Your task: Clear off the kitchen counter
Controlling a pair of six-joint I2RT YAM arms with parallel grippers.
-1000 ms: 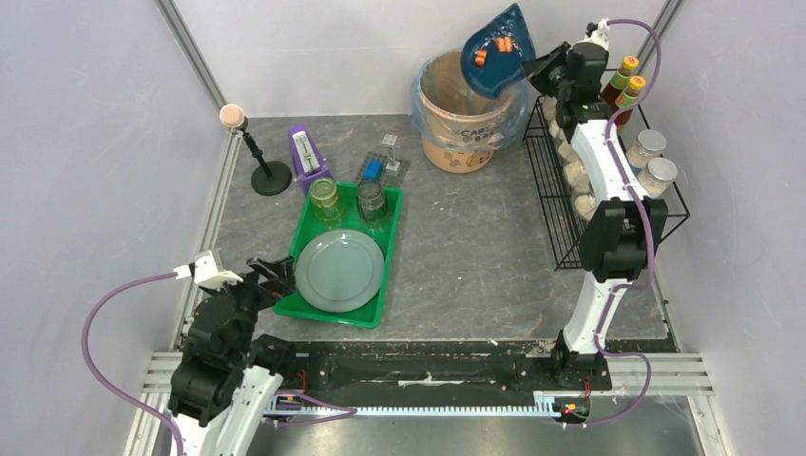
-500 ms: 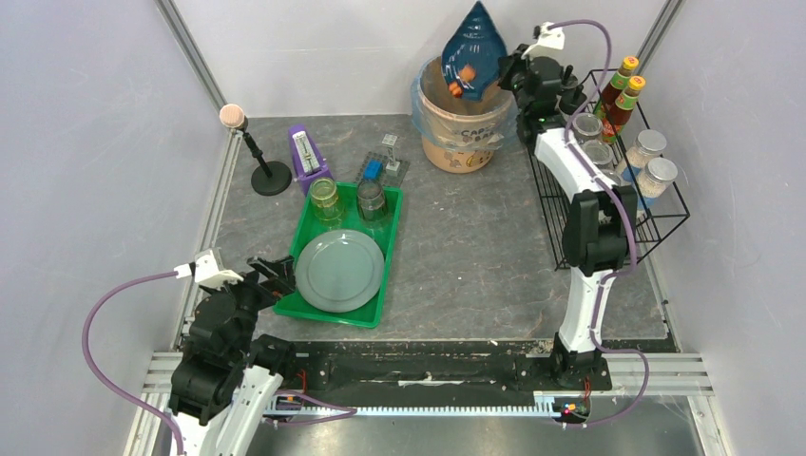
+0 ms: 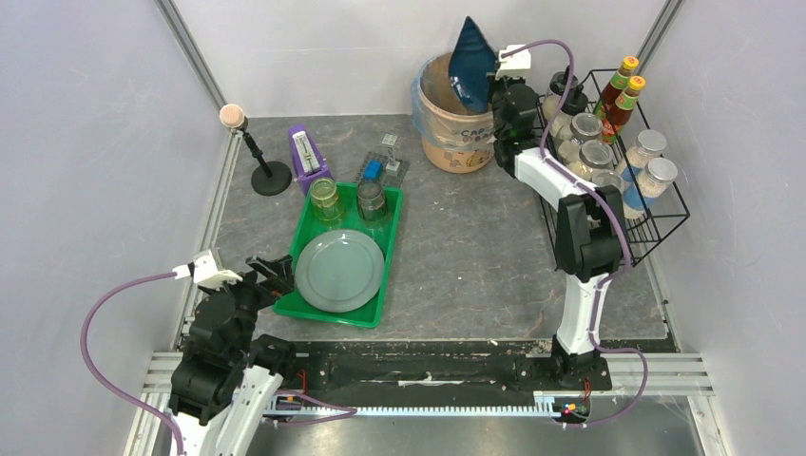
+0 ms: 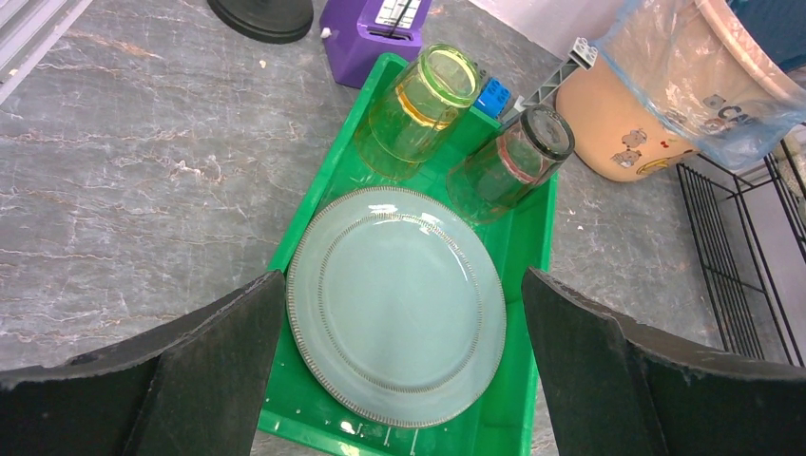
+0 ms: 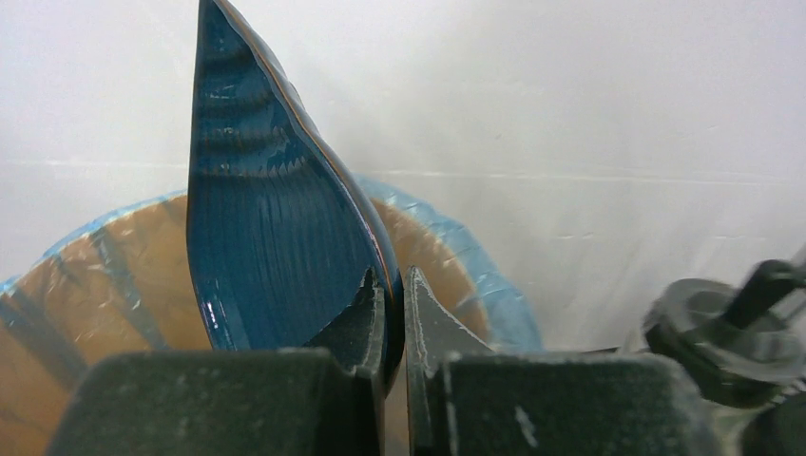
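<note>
My right gripper (image 3: 491,87) is shut on the rim of a dark blue leaf-shaped dish (image 3: 470,63), held tipped on edge above the tan bin (image 3: 456,138) lined with blue plastic. In the right wrist view the dish (image 5: 266,218) stands nearly upright over the bin (image 5: 105,285), pinched at the gripper (image 5: 394,285). My left gripper (image 3: 269,275) is open and empty at the near left edge of the green tray (image 3: 375,309). The tray (image 4: 532,285) holds a pale green plate (image 4: 394,299) and two glass jars (image 4: 418,109). The kitchen counter (image 3: 466,247) is dark grey stone.
A black wire rack (image 3: 570,228) with bottles and jars stands at the right. A purple metronome (image 3: 306,157), a small microphone stand (image 3: 255,157) and a clear block with a blue piece (image 3: 380,166) sit behind the tray.
My right gripper has swung left and tilted the blue dish further upright over the bin. The orange pieces on the dish have slid off and no longer show. The left arm has not moved.
</note>
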